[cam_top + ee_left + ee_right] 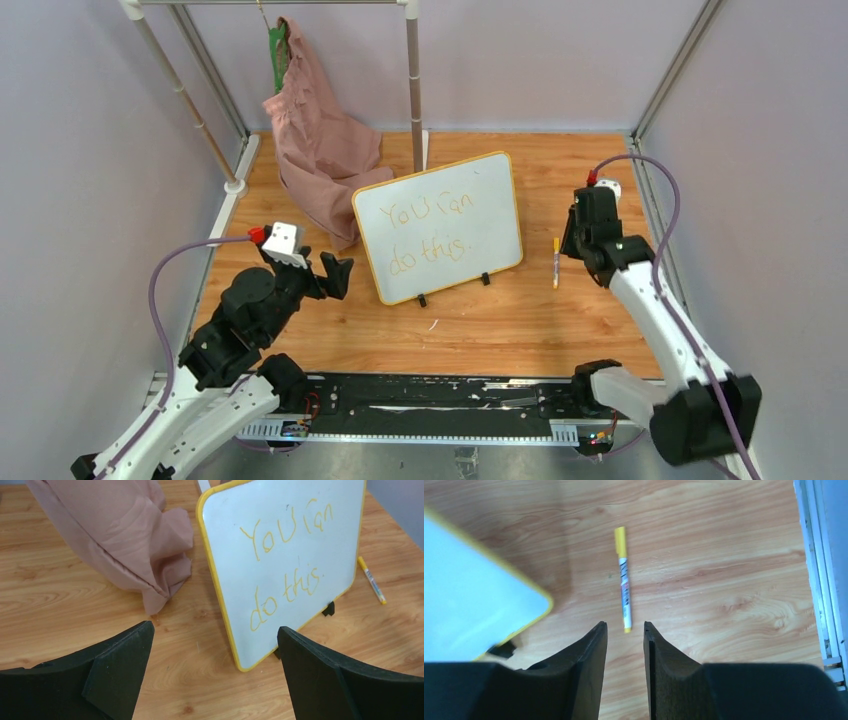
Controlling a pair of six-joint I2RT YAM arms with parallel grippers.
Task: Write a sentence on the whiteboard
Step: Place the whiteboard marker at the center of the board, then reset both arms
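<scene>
Hanging over the table [724, 580], the right gripper [625, 626] has its jaws partly apart with nothing between them. The yellow marker [623, 580] lies flat just ahead of the tips, long axis running straight out along the gap, so closing would pinch across the barrel. To its left stands the whiteboard [480, 235], and the sentence [428, 211] looks finished imo. Meanwhile the left gripper [215, 628] is spread wide and empty, high, facing the board, much further from the marker.

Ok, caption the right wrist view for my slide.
Yellow marker lies on the table just beyond the open, empty right gripper; whiteboard corner at left.
</scene>
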